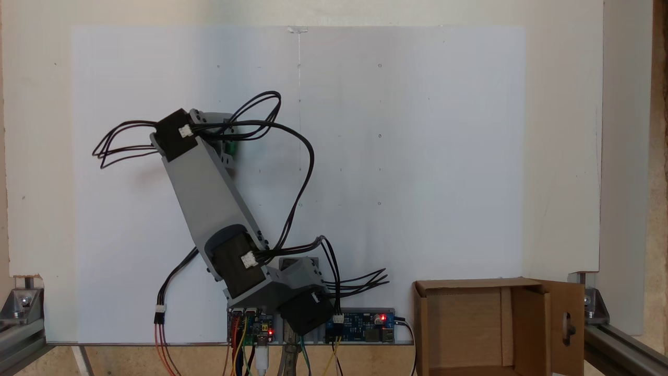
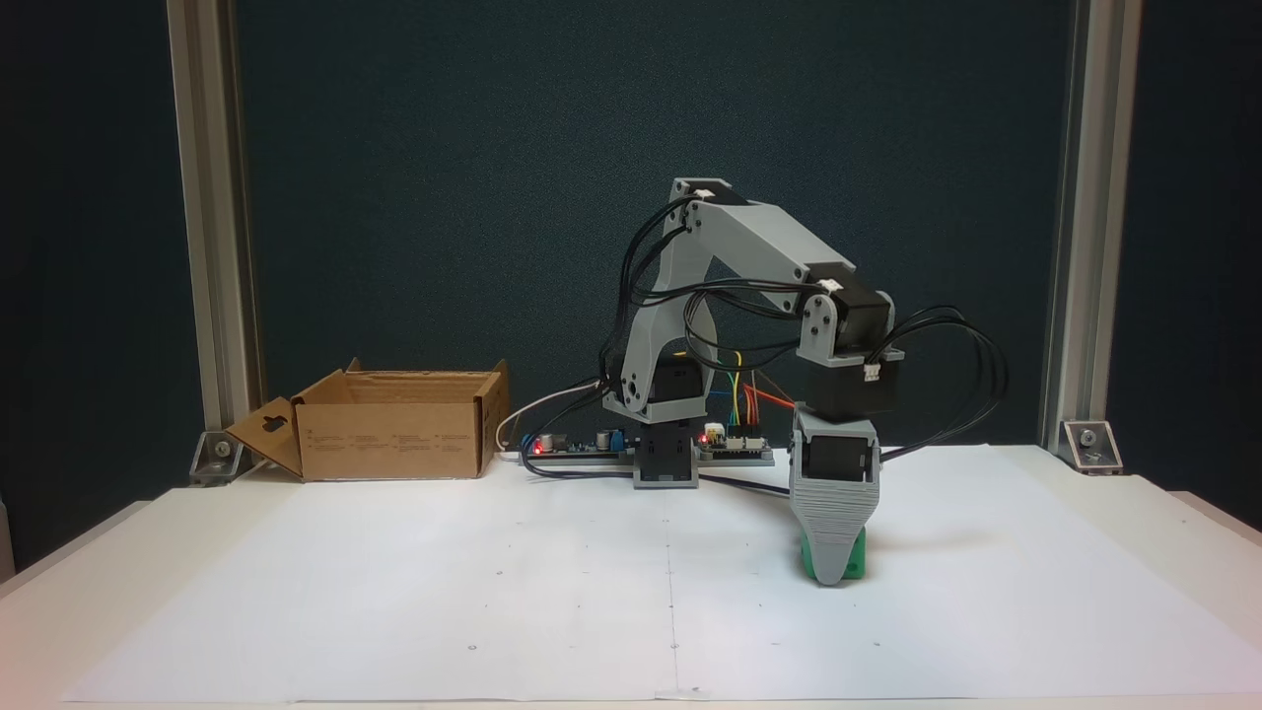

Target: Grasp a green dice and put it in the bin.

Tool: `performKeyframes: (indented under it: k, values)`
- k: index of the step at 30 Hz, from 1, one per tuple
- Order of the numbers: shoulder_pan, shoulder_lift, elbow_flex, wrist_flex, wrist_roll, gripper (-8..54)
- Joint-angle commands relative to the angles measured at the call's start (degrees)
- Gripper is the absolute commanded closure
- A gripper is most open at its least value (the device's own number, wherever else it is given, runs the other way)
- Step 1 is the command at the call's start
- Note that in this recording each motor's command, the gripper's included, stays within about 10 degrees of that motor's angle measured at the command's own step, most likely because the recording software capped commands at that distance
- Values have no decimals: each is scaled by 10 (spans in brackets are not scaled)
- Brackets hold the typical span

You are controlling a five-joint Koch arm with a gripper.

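I am seeing the green dice [image 2: 856, 558] sitting low on the white paper sheet [image 2: 394, 592], mostly covered by the grey ribbed front finger of the pincer [image 2: 834, 570], so only green slivers are peeking out at its sides. From the fixed view above, the dice [image 1: 233, 148] is showing as a small green patch tucked under the arm's wrist. The pincer's two jaws are lining up one behind the other, so I cannot tell whether they are closing on the dice or standing apart. The bin [image 2: 394, 434] is standing well apart, near the tabletop edge beside the controller boards [image 2: 735, 446]; from above its interior [image 1: 464, 329] is looking bare brown, though its lower part is getting cut off.
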Motion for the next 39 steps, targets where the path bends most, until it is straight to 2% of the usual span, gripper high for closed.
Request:
performKeyframes:
  k: [1,3,4,8,13,23,31,39]
  values:
    - [6,11,-28,8,-1,267]
    - [11,12,-28,7,-1,330]
    - [11,13,-28,7,-1,337]
    - [11,19,-28,12,0,339]
    - [11,83,-33,76,-1,339]
    - [34,142,-163,299,-7,339]
    - [155,185,-308,416,-105,339]
    - [457,230,-414,450,-296,339]
